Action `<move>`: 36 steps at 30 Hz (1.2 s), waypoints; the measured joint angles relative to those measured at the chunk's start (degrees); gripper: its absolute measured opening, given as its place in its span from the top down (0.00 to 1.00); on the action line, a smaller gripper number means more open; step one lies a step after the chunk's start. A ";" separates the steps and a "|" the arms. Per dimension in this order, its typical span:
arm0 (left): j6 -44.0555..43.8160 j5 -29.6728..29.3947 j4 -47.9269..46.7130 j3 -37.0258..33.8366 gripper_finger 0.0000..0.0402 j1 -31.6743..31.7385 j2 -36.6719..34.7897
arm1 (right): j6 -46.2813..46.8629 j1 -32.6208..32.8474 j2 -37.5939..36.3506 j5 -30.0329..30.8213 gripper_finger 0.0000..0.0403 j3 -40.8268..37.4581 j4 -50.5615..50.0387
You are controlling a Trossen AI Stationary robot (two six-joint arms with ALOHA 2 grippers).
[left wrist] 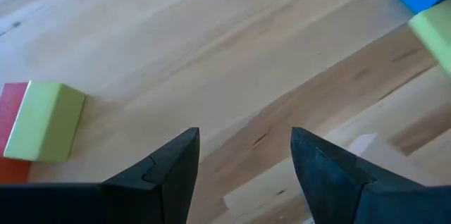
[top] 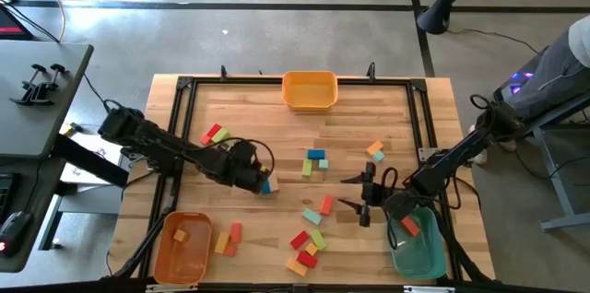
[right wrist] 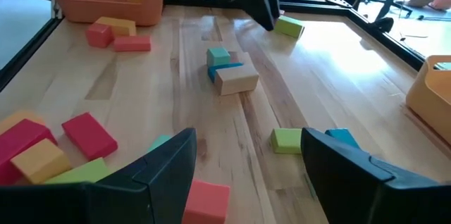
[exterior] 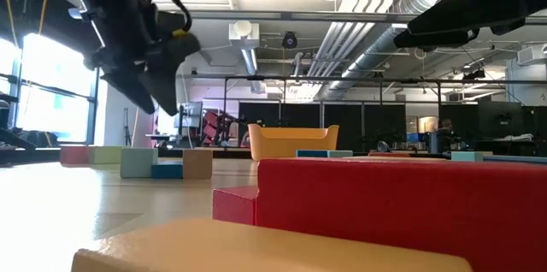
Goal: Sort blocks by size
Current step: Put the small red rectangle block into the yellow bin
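Your left gripper hangs over the table's middle-left with its jaws apart and nothing between them; in its wrist view only bare wood lies in the gap. Just ahead of the fingertips sits a small cluster of teal, blue and tan blocks, touching one another. Behind that arm lie two red blocks and a green one.

Your right gripper hovers right of centre, jaws wide apart, gripping nothing. Ahead of them are a green block and a teal one; a salmon block lies just below the gap. Red, yellow and green blocks lie heaped to one side.

More blocks rest in the orange bin and teal bin; the yellow bin stands at the far edge. No writing is legible.
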 joint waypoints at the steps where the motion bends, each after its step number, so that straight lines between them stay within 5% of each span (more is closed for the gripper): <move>1: -0.07 -0.01 -0.01 -0.32 0.47 0.00 0.00 | 0.00 0.02 0.00 0.00 0.37 0.00 0.00; 36: 3.07 -2.62 9.40 -2.21 0.47 -0.02 -0.02 | 0.26 0.02 0.00 -0.20 0.37 0.00 -0.07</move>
